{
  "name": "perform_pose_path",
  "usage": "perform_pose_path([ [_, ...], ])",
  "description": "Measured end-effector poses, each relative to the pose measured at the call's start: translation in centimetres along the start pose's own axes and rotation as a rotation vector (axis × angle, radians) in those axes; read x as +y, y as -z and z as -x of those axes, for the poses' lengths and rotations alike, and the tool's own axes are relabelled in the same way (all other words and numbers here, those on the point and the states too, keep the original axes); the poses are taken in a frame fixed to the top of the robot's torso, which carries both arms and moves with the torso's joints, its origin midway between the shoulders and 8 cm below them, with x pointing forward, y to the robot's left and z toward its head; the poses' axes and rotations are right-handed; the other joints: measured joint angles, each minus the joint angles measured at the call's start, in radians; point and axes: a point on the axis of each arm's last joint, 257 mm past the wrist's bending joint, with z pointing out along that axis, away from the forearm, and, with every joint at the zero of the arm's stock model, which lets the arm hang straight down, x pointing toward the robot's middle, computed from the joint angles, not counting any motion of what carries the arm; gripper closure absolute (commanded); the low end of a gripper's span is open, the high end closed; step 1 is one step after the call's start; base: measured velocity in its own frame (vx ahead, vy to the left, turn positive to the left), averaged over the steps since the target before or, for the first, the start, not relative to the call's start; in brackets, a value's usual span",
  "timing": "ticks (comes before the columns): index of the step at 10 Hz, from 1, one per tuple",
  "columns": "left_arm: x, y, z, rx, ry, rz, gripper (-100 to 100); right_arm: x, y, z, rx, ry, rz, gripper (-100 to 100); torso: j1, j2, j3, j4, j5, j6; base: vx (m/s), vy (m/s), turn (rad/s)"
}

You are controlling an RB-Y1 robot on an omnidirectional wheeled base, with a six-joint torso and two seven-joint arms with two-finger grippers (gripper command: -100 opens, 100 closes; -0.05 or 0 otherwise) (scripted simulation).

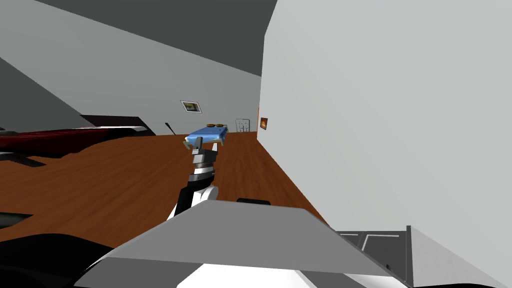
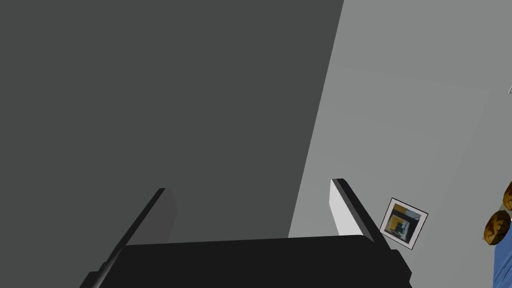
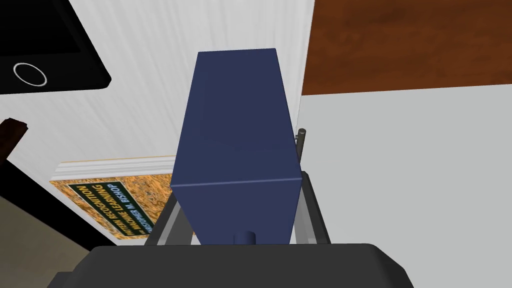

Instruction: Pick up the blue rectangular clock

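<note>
Our right gripper point(image 3: 239, 212) is clamped on the dark blue, box-shaped clock point(image 3: 237, 135). Its two fingers point(image 3: 311, 205) press the clock's long sides, and the clock stands out between them, away from the dark gripper body. A short blue stub juts from the clock's near end, close to the gripper body. A thin grey pin point(image 3: 301, 136) shows at the clock's edge by one finger.

Behind the clock is a white surface point(image 3: 145, 100) with a faint grain, and we cannot tell whether the clock touches it. Near the gripper body there is a thick book point(image 3: 107, 205) with an orange cover and a green title panel, partly hidden by the clock and one finger. A flat black device point(image 3: 55, 55) with a white ring on it lies well apart from the book. Past the white surface's edge we see a brown wooden floor point(image 3: 410, 45) and a plain light grey plane point(image 3: 410, 175).

Our left gripper point(image 1: 198, 144) is raised in front of us over the wooden floor, with its fingers spread wide apart. It points toward a far grey wall that has a framed picture point(image 1: 191, 106) on it. A bed point(image 1: 207, 133) with a blue cover stands below the picture, and two brown cushions point(image 2: 497, 227) sit at the bed's end. A tall white wall point(image 1: 390, 125) rises close on our right.
</note>
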Motion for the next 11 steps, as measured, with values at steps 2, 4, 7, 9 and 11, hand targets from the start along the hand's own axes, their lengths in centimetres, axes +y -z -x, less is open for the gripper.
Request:
perform_pose_path([
  [2, 0.0, 0.0, 0.0, 0.0, 0.0, 0.0, 0, 0.3, 0.2, 0.2, -0.003, 0.038, 0.021, 100, 0.001, 0.008, 0.005, 0.002, 0.001, -0.001, 0.152, -0.043, -0.264],
  [4, 0.0, 0.0, 0.0, 0.0, 0.0, 0.0, 0, -0.4, 0.8, -0.2, 0.003, 0.097, 0.032, 100, 0.0, 0.006, 0.003, 0.001, 0.001, 0.001, 0.188, -0.044, -0.254],
  [7, 0.0, 0.0, 0.0, 0.0, 0.0, 0.0, 0, -1.2, 1.4, -0.4, 0.004, 0.157, 0.042, 100, 0.005, 0.006, 0.003, 0.001, 0.002, 0.0, 0.18, 0.017, -0.203],
  [9, 0.0, 0.0, 0.0, 0.0, 0.0, 0.0, 0, -1.6, 1.8, -0.9, 0.009, 0.188, 0.051, 100, 0.003, 0.008, 0.004, 0.001, 0.002, 0.0, 0.134, -0.012, -0.172],
  [11, 0.0, 0.0, 0.0, 0.0, 0.0, 0.0, 0, -1.8, 1.9, -1.0, 0.012, 0.199, 0.052, 0, 0.003, 0.013, 0.007, 0.002, 0.002, -0.003, 0.025, 0.002, -0.003],
])
